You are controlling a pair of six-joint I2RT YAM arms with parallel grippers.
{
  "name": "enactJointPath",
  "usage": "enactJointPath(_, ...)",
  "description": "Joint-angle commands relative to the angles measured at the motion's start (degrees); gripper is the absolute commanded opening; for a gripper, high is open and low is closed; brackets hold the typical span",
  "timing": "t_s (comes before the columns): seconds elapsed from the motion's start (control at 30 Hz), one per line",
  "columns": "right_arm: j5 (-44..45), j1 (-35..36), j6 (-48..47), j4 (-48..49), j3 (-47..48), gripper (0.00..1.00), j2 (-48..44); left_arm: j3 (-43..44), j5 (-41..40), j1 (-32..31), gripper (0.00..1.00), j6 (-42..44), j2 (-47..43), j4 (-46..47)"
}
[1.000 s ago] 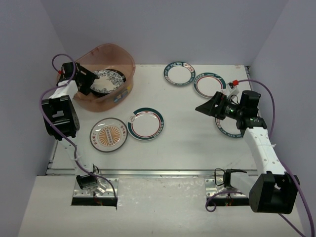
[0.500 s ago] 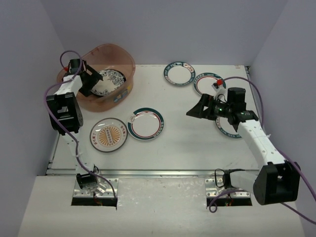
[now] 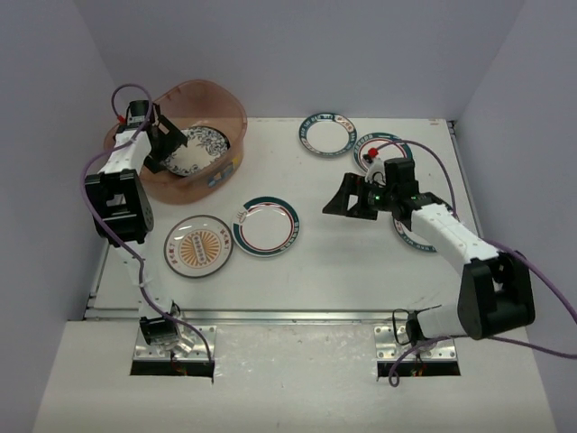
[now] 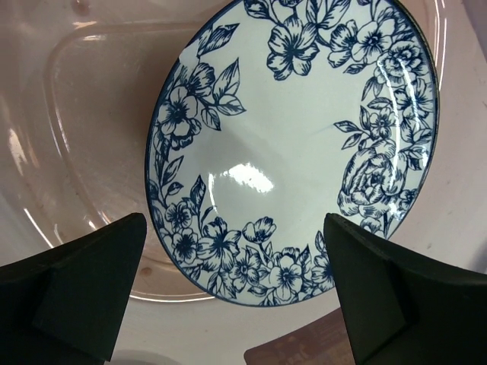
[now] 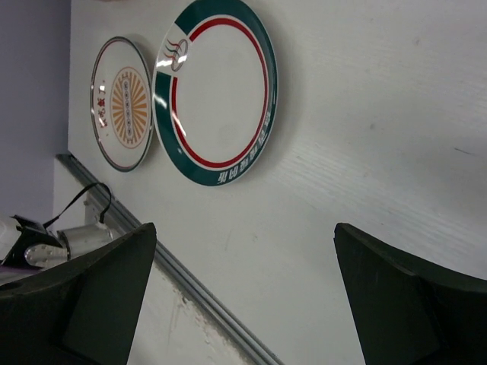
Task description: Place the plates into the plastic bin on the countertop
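A translucent pinkish-brown plastic bin (image 3: pixel 227 106) is set at the far-left corner of the flat white countertop (image 3: pixel 361 266). A white round plate with a blue floral pattern (image 3: pixel 206 144) (image 4: pixel 297 144) is seen inside the bin, leaning at a tilt over its floor. The left gripper (image 3: pixel 169 147) (image 4: pixel 232 228) is held over the bin's left side with its jaws spread wide above the plate's near rim; nothing is clamped between them.

The right gripper (image 3: pixel 346 200) (image 5: pixel 245 228) is raised over the middle of the countertop, pointed left, its jaws fully parted and empty. A teal-rimmed white plate with a red inner ring (image 3: pixel 266 225) (image 5: pixel 217 91) is laid flat left of centre. A black-rimmed plate with an orange sunburst (image 3: pixel 198 245) (image 5: pixel 122 103) is set just beside it, toward the near-left corner. Another teal-rimmed plate (image 3: pixel 327 133) is placed by the far edge. Two more plates near the right edge are partly covered by the right arm: one (image 3: pixel 393 142) farther back, one (image 3: pixel 407 238) nearer.
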Motion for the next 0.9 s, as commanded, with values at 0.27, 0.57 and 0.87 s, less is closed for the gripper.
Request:
enactJointPath(0.27,2.4,9.8,9.8,17.7,9.5,0.97,28.2,-23.5,1.2,0.1,1.00,0.3,-46.7,11.5)
enactJointPath(0.57,-1.4,10.3,18.6,27.5,11.9,0.62,41.0,-49.8,18.3,0.0,1.00,1.0,-74.0,21.8)
enactJointPath(0.87,-3.1,9.4,23.3,38.3,4.6,0.00,40.0,-57.1,34.5,-0.8,1.00,8.2,-71.2,21.6)
